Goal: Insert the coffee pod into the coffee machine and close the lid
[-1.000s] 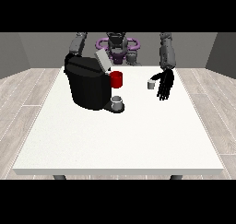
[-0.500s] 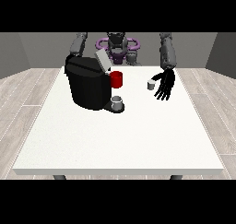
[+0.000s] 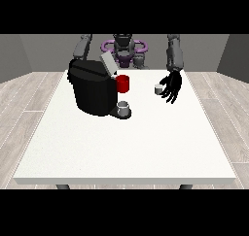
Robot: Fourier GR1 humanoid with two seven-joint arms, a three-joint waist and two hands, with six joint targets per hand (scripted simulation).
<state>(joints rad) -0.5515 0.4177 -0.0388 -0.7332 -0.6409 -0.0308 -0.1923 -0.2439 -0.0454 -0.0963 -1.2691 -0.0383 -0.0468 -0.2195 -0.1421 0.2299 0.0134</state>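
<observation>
Table [image 3: 121, 147]: large and white, bearing everything else in the scene.
Coffee machine [image 3: 91, 87]: black and bulky, at the view's left half of the table; its grey lid [image 3: 108, 63] stands tilted up and open.
Red part [image 3: 123, 83]: on the machine's side that faces the hand.
Grey cup [image 3: 124, 107]: on the machine's base, below the red part.
Hand at the view's right [image 3: 171, 87]: black, low over the table, fingers spread and pointing down, holding nothing.
Coffee pod [image 3: 158, 89]: small and grey, upright on the table just beside that hand, well apart from the machine.
Other hand: hidden behind the machine; finger state cannot be told.
</observation>
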